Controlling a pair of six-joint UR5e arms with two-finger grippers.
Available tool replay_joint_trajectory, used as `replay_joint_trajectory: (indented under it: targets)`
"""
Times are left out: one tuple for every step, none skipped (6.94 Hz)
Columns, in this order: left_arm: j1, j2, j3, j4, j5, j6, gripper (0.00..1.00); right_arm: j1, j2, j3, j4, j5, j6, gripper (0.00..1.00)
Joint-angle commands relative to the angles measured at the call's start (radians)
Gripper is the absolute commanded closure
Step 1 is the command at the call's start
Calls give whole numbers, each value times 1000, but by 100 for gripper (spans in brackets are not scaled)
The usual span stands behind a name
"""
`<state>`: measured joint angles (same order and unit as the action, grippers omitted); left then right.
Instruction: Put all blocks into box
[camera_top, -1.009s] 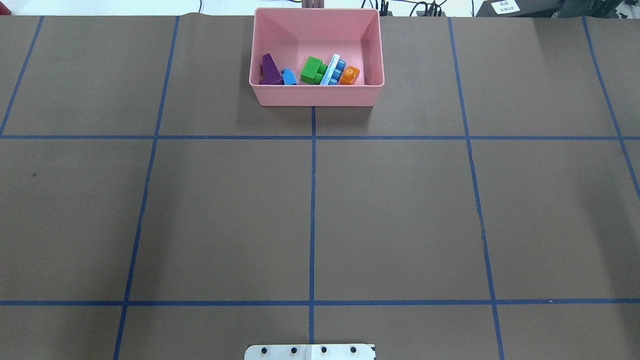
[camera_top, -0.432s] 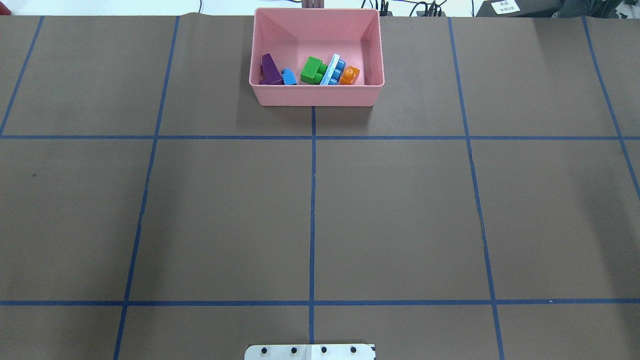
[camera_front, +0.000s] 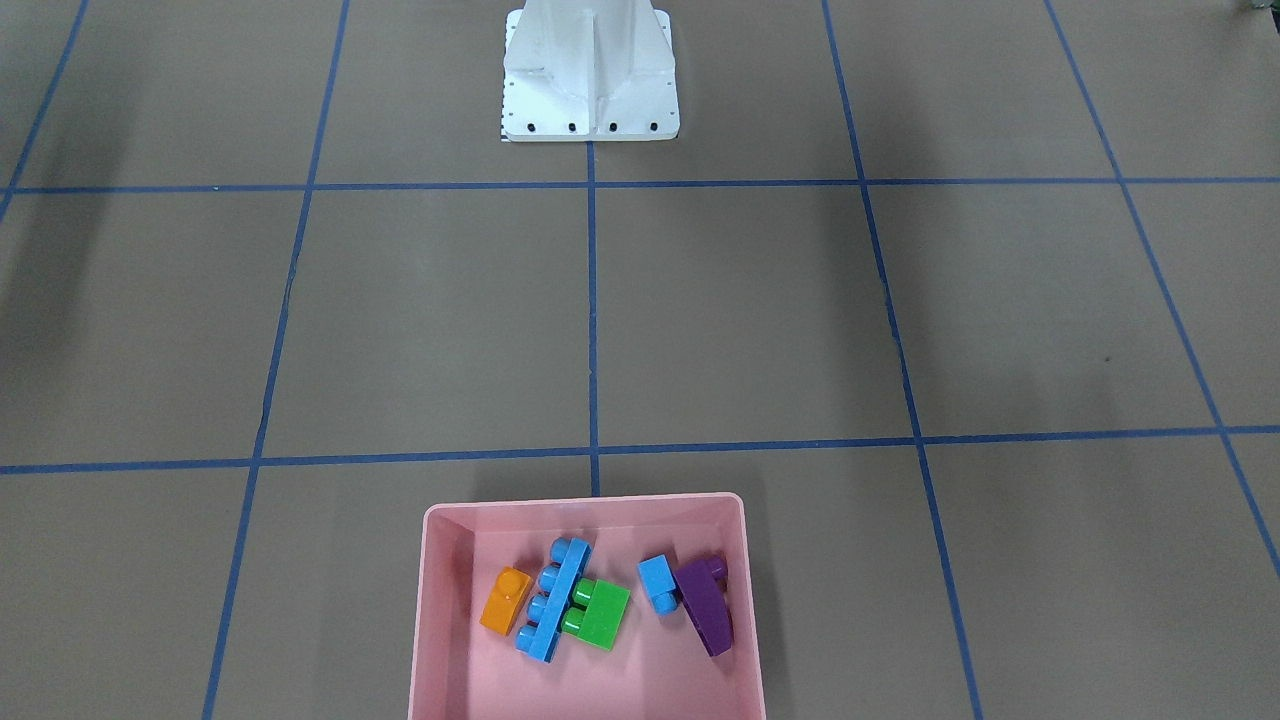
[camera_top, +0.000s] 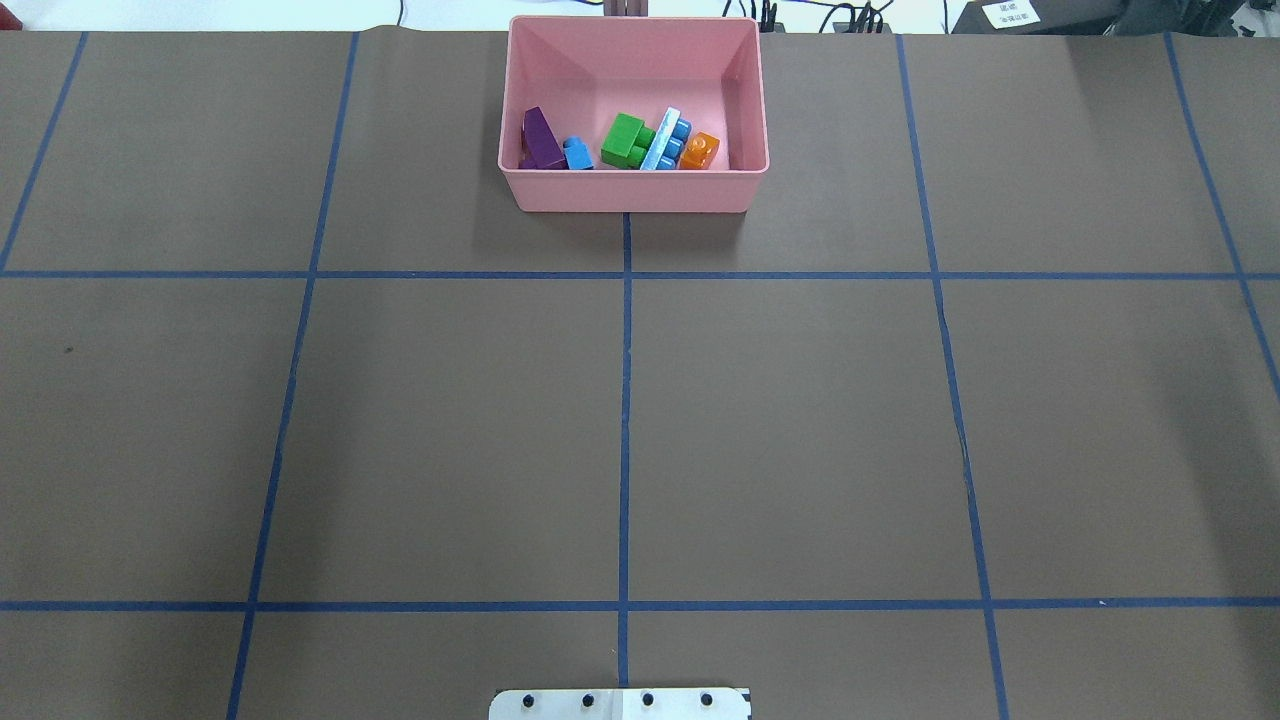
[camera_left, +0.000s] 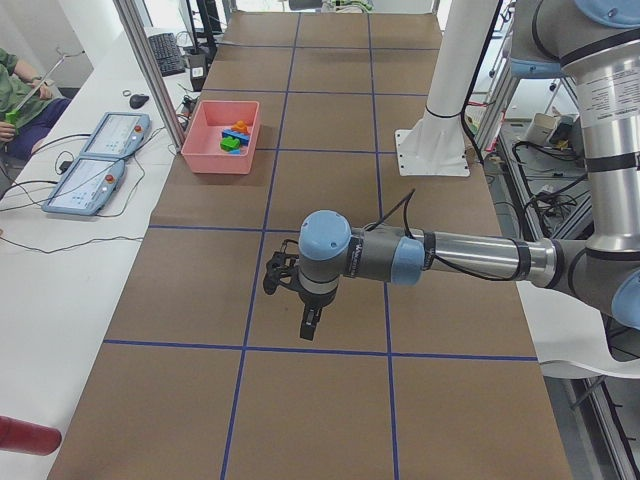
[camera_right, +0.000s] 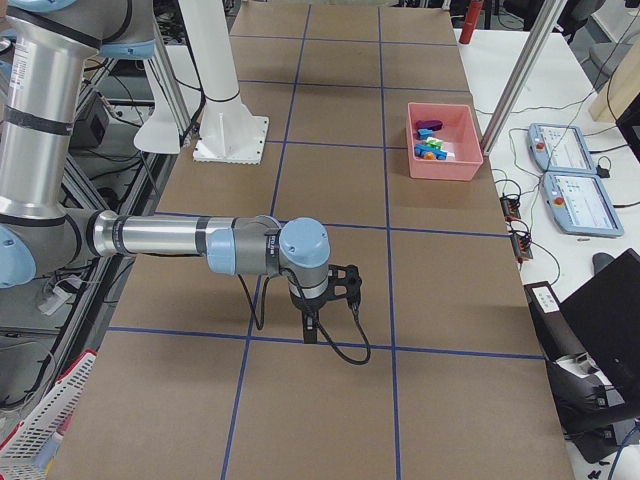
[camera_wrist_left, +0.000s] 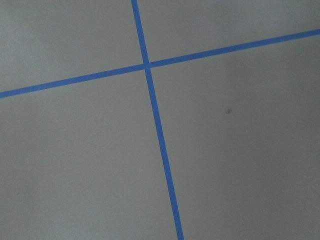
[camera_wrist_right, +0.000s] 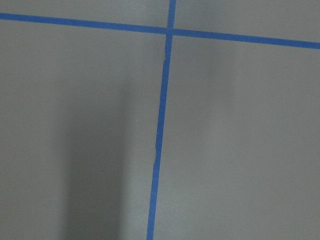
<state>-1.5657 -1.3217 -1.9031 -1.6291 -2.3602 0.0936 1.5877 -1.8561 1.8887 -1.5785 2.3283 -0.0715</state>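
The pink box (camera_top: 630, 190) stands at the table's far middle edge; it also shows in the front-facing view (camera_front: 440, 620). Inside it lie all five blocks: purple sloped (camera_top: 541, 140), small light blue (camera_top: 577, 153), green (camera_top: 626, 141), long light blue (camera_top: 663, 140) on its side, and orange (camera_top: 701, 151). My left gripper (camera_left: 310, 325) shows only in the exterior left view, hanging high over the table far from the box. My right gripper (camera_right: 310, 325) shows only in the exterior right view, likewise high and far from the box. I cannot tell whether either is open or shut.
The white metal base plate (camera_front: 590, 80) of the robot's column stands at the near middle edge. Blue tape lines (camera_top: 625, 400) grid the brown table. Two teach pendants (camera_left: 100, 160) lie on the side bench beyond the box, with an operator at that bench.
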Motion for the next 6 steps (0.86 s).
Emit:
replay_joint_trajectory:
  targets:
    - [-1, 2, -1, 0, 1, 0, 0, 0, 0, 3, 0, -4, -4, 0]
    - [-1, 2, -1, 0, 1, 0, 0, 0, -2, 12, 2, -6, -5, 0]
    - [-1, 4, 1, 0, 1, 0, 0, 0, -2, 16, 2, -9, -13, 0]
    - [-1, 4, -1, 0, 1, 0, 0, 0, -2, 17, 2, -9, -16, 0]
    - [-1, 4, -1, 0, 1, 0, 0, 0, -2, 18, 2, -10, -17, 0]
    - [-1, 4, -1, 0, -1, 0, 0, 0, -2, 18, 2, -10, -17, 0]
